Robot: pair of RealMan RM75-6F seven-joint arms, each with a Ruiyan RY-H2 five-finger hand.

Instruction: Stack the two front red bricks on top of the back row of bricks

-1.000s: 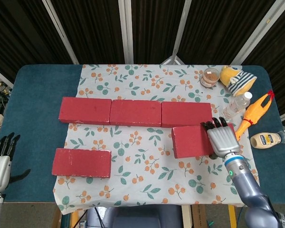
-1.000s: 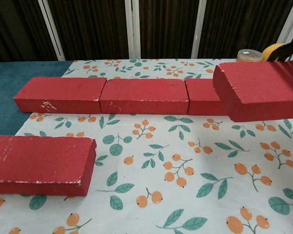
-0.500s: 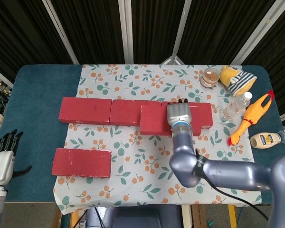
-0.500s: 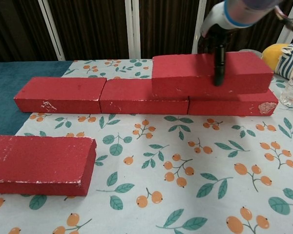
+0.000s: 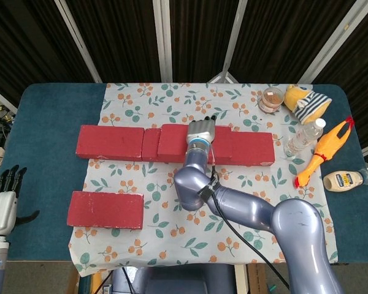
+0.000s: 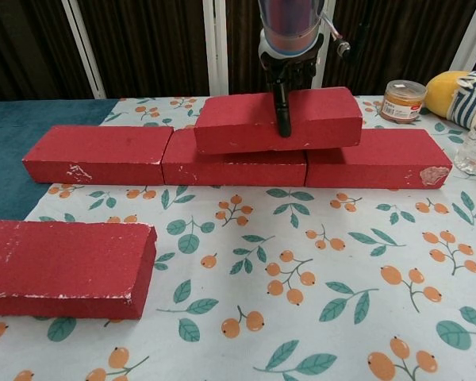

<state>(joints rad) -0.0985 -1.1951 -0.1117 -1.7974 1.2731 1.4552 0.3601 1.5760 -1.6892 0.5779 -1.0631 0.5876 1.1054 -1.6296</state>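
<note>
Three red bricks form the back row: left brick (image 5: 110, 142) (image 6: 99, 153), middle brick (image 5: 149, 145) (image 6: 234, 169) and right brick (image 5: 253, 149) (image 6: 377, 159). My right hand (image 5: 201, 131) (image 6: 284, 99) grips a fourth red brick (image 5: 172, 143) (image 6: 242, 123) from above. That brick lies slightly tilted across the tops of the middle and right bricks. One finger (image 6: 284, 119) hangs down its front face. Another red brick (image 5: 105, 209) (image 6: 63, 266) lies alone at the front left. My left hand (image 5: 2, 202) holds nothing, fingers apart, beside the table's left front edge.
At the back right stand a small jar (image 5: 271, 99) (image 6: 402, 99) and a yellow plush toy (image 5: 303, 101). A water bottle (image 5: 304, 137), a rubber chicken (image 5: 326, 152) and a sauce bottle (image 5: 343, 180) line the right edge of the floral cloth (image 5: 190, 202).
My right hand carried its brick from the front right up and leftward onto the back row, now over the middle and right bricks. The left hand barely moved.
</note>
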